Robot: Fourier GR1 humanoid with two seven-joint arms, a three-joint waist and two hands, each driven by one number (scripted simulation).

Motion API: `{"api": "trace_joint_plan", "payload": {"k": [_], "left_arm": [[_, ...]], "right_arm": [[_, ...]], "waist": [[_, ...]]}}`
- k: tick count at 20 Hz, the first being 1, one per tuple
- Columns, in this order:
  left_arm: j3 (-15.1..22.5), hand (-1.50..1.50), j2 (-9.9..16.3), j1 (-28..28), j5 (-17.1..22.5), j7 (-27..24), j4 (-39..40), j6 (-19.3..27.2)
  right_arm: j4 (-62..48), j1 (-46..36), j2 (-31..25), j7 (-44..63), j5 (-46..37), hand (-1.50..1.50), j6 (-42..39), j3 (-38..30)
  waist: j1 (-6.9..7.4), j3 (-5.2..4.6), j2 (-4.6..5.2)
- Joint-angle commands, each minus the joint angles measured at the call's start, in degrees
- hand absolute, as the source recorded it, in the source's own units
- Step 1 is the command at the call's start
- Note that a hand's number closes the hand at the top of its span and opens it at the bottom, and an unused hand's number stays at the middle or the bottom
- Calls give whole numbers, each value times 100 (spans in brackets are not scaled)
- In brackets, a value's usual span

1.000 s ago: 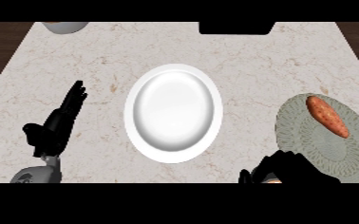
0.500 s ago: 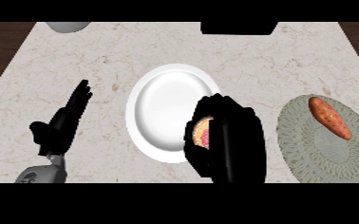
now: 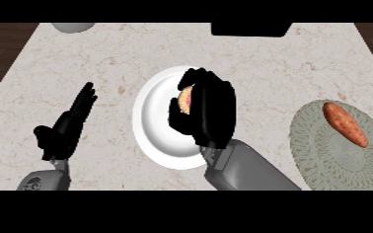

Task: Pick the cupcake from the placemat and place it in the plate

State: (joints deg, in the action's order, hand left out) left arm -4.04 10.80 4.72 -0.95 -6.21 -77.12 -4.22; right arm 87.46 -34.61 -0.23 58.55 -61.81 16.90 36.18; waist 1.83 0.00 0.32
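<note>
Counter (image 3: 109, 54): pale marbled top, filling most of the head view.

Plate (image 3: 157, 128): white, round, near the middle of the counter. Left and lower rim bare; right half covered by the right hand.

Right hand (image 3: 211, 111): over the plate's right half, grey forearm (image 3: 247, 170) entering from the lower edge. Fingers (image 3: 200, 76) curled over and around the cupcake, tips reaching the plate's upper rim. Thumb (image 3: 175, 116) on the cupcake's left side, toward the plate's centre.

Cupcake (image 3: 186, 98): within the plate's outline, upper right of its centre. Only a narrow strip showing, tan and pinkish, between thumb and curled fingers; the rest hidden beneath the hand. Enclosed on top and right by the fingers, on the lower left by the thumb. Resting on the plate or held just above it: cannot tell.

Left hand (image 3: 69, 126): near the left edge, beside the plate and apart from it. Fingers straight, pressed close together, pointing up and slightly right; thumb out to the left. Touching nothing. At rest.

Placemat (image 3: 320, 148): round, grey-green, patterned, at the right edge, well apart from the plate. One orange-red oblong item, possibly a sweet potato (image 3: 345, 123), lying on it at a slant.

Grey bowl (image 3: 71, 27): partly in view at the top left corner of the counter.

Dark box (image 3: 250, 28): at the top edge, right of centre.
</note>
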Motion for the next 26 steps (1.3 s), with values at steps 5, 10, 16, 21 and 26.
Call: {"api": "trace_joint_plan", "payload": {"k": [5, 10, 16, 21, 26], "left_arm": [[19, 0, -21, -27, -79, -183, 122, -13], [-71, 0, 21, 207, -34, 75, 190, 15], [-285, 0, 242, -251, 112, -326, 110, -196], [-257, 0, 109, 67, 76, 34, 151, -18], [-155, 0, 37, -354, 71, -74, -161, -94]], "right_arm": [[-1504, -407, 21, 727, 724, -150, 1604, 84], [-1618, -496, 21, 329, 937, -150, 2641, -213], [-784, 126, 21, 32, 864, -150, 3741, -552], [554, 1147, -238, -840, 1731, -150, 3876, -590], [1737, 2918, -1365, -2235, 2829, -150, 4301, -50]], "waist": [[23, -1, 12], [-20, 3, 19], [-113, 4, -25], [-246, 8, -36], [-215, 12, -37]]}}
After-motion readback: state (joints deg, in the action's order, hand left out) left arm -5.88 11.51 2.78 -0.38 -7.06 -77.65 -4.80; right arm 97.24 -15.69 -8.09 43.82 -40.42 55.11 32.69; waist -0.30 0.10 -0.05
